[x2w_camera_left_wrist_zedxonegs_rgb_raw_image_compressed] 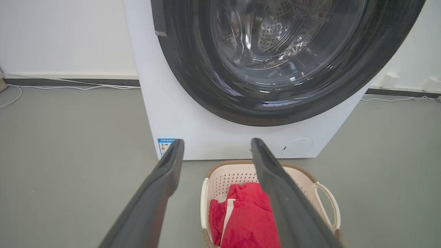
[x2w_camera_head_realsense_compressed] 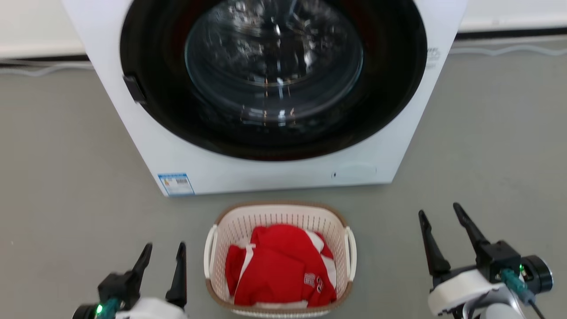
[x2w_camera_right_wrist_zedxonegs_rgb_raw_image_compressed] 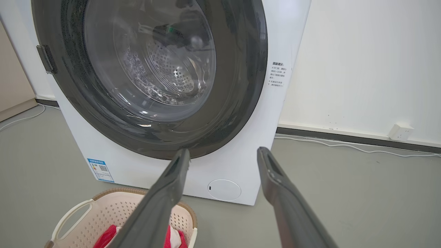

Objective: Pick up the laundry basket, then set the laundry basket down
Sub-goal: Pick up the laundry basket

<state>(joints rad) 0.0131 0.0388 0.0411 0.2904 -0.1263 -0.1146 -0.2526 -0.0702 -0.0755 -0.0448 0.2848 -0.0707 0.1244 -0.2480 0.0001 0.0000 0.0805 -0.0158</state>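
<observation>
Both grippers free: left gripper (x2w_camera_head_realsense_compressed: 165,246) and right gripper (x2w_camera_head_realsense_compressed: 438,210) each have their fingers spread wide with nothing between them. The laundry basket (x2w_camera_head_realsense_compressed: 277,218) sits on the grey floor (x2w_camera_head_realsense_compressed: 66,177), just in front of the washing machine (x2w_camera_head_realsense_compressed: 266,175) and between my two arms, with a red garment (x2w_camera_head_realsense_compressed: 274,266) heaped inside. Left gripper is near the basket's left side; right gripper is well apart from its right side. Judged step: approach for the pick-up, no contact made yet. Plan: take the left loop handle (x2w_camera_head_realsense_compressed: 208,254) with the left gripper and the right loop handle (x2w_camera_head_realsense_compressed: 352,252) with the right, one finger passing through each loop so the jaws close across the bar, not on the perforated wall. The right arm has further to come in, so I should pace the two to arrive together. Close both at the same height, then lift level; an uneven raise would likely tip the basket and slide the garment. The handles look thin and may flex, so I would seat them deep between the fingers. Keep the lift straight up, clear of the machine's front.
</observation>
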